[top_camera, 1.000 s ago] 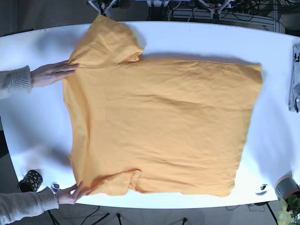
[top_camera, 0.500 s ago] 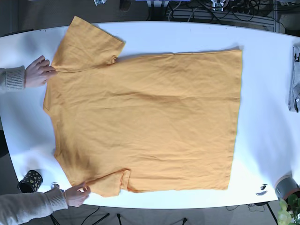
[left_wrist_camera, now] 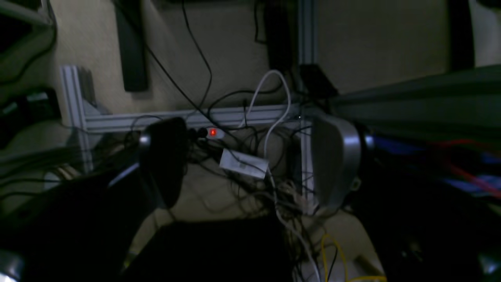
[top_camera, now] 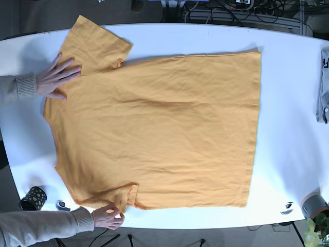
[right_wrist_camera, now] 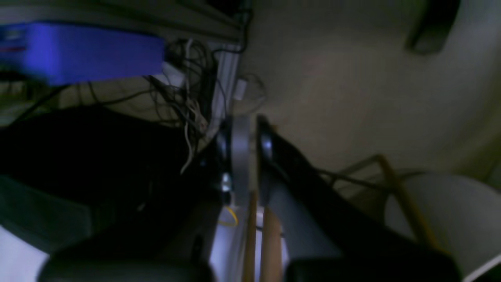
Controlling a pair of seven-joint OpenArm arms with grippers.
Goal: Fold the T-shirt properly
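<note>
The shirt (top_camera: 154, 128) lies flat on the worktop (top_camera: 288, 103), long axis left-right; left pincer (left_wrist_camera: 242, 164) released, right pincer (right_wrist_camera: 246, 156) clenched, both off the worktop

T-shirt (top_camera: 159, 128) flat on table (top_camera: 288, 128), hands (top_camera: 54, 77) at left edge

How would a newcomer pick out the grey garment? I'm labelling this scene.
Start at the white table with the orange T-shirt spread across it. Go to the table's right edge: the grey garment lies there, cut off by the frame, the only grey cloth.
</note>
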